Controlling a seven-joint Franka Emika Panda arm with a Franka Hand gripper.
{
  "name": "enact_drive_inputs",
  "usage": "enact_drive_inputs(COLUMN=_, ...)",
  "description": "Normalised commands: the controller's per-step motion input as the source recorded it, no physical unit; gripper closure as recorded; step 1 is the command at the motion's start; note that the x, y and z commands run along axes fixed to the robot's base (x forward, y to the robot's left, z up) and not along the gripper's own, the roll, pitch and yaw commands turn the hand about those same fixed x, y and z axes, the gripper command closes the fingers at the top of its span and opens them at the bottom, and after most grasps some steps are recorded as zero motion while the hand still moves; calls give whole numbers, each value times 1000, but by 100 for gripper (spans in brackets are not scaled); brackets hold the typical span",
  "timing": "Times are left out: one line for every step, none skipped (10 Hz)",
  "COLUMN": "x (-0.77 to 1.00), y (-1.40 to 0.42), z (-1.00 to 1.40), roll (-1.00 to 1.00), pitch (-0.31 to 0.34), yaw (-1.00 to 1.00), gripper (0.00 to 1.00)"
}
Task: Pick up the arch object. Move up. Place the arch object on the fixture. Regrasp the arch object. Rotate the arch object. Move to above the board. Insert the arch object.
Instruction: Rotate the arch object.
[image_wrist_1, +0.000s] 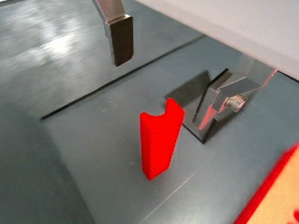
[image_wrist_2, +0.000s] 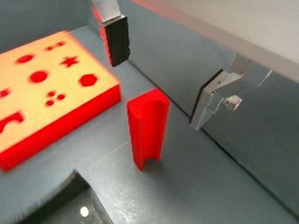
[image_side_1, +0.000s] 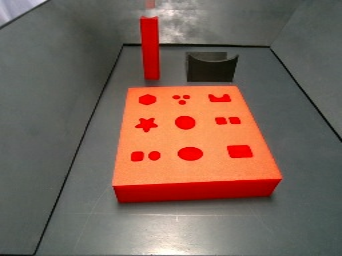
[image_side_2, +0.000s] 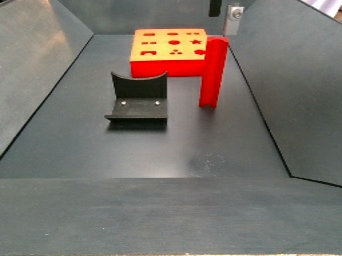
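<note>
The arch object (image_side_1: 150, 47) is a slim bright red bar standing upright on the grey floor, notched end up, also in the other side view (image_side_2: 211, 72) and both wrist views (image_wrist_1: 159, 144) (image_wrist_2: 147, 131). My gripper (image_wrist_1: 163, 96) (image_wrist_2: 158, 92) is open and empty, a little above the bar's top, one finger on each side of it. One finger (image_side_2: 234, 12) just shows at a side view's upper edge. The fixture (image_side_1: 211, 66) (image_side_2: 138, 100) stands next to the bar. The board (image_side_1: 187, 172) (image_side_2: 167, 63) lies flat with its cutouts up, also in both wrist views (image_wrist_2: 59, 136) (image_wrist_1: 274, 188).
Grey sloping walls (image_side_1: 80, 60) (image_side_2: 281, 70) close in the floor on the sides. A seam in the floor (image_wrist_1: 93, 96) runs near the bar.
</note>
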Motion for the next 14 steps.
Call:
enact_drive_inputs(x=32, y=9, z=-22, roll=-1, pitch=13, yaw=1000, gripper=0)
enact_drive_inputs(x=32, y=9, z=-22, roll=-1, pitch=14, yaw=1000, gripper=0)
enact_drive_inputs(x=32, y=9, z=-22, roll=-1, pitch=14, yaw=1000, gripper=0)
enact_drive_inputs(x=32, y=9, z=-22, roll=-1, pitch=15, yaw=1000, gripper=0)
enact_drive_inputs(x=32, y=9, z=-21, roll=-1, pitch=16, yaw=1000, gripper=0)
enact_drive_inputs(x=32, y=9, z=-21, roll=-1, pitch=17, yaw=1000, gripper=0)
enact_drive_inputs(x=32, y=9, z=-21, roll=-1, pitch=18, yaw=1000, gripper=0)
enact_drive_inputs(x=32, y=9, z=-21, roll=-2, pitch=20, yaw=1000, gripper=0)
enact_drive_inputs(x=33, y=9, z=-20, roll=-2, pitch=21, yaw=1000, gripper=0)
enact_drive_inputs(x=33, y=9, z=-20, roll=-2, pitch=24, yaw=1000, gripper=0)
enact_drive_inputs(x=33, y=9, z=-20, roll=-2, pitch=26, yaw=1000, gripper=0)
enact_drive_inputs(x=33, y=9, z=-19, roll=-2, pitch=28, yaw=1000, gripper=0)
enact_drive_inputs(x=33, y=9, z=-19, roll=-2, pitch=31, yaw=1000, gripper=0)
enact_drive_inputs(x=33, y=9, z=-19, roll=-3, pitch=36, yaw=1000, gripper=0)
